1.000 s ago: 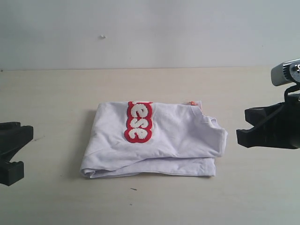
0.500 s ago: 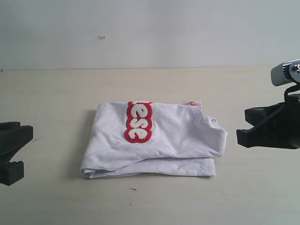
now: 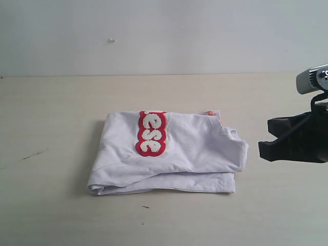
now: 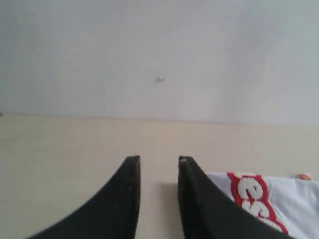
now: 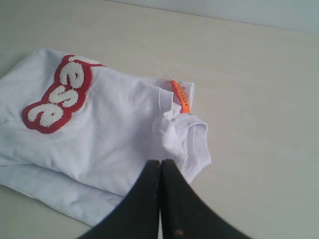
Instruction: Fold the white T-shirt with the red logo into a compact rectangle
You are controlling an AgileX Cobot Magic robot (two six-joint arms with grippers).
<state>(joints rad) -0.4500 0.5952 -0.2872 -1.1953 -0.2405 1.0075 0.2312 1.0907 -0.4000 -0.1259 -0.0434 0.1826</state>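
Note:
The white T-shirt point(image 3: 174, 154) lies folded into a rough rectangle in the middle of the table. Its red logo point(image 3: 151, 134) faces up near the folded left part, and the orange neck tag point(image 3: 209, 113) peeks out at the back right. My right gripper point(image 3: 262, 139) hangs just right of the shirt. In the right wrist view it point(image 5: 160, 162) is shut and empty, over the collar edge of the shirt point(image 5: 119, 134). My left gripper point(image 4: 158, 159) is open with nothing between its fingers, and the shirt's corner point(image 4: 299, 199) lies beside it. It is out of the exterior view.
The light wooden table point(image 3: 56, 113) runs back to a pale wall point(image 3: 164, 36). A small dark speck point(image 3: 146, 207) lies in front of the shirt, and a faint scratch point(image 3: 31, 154) marks the table at the left.
My left gripper, seen at the left edge of the exterior view before, has moved out of that view. The shirt and the right gripper have not moved.

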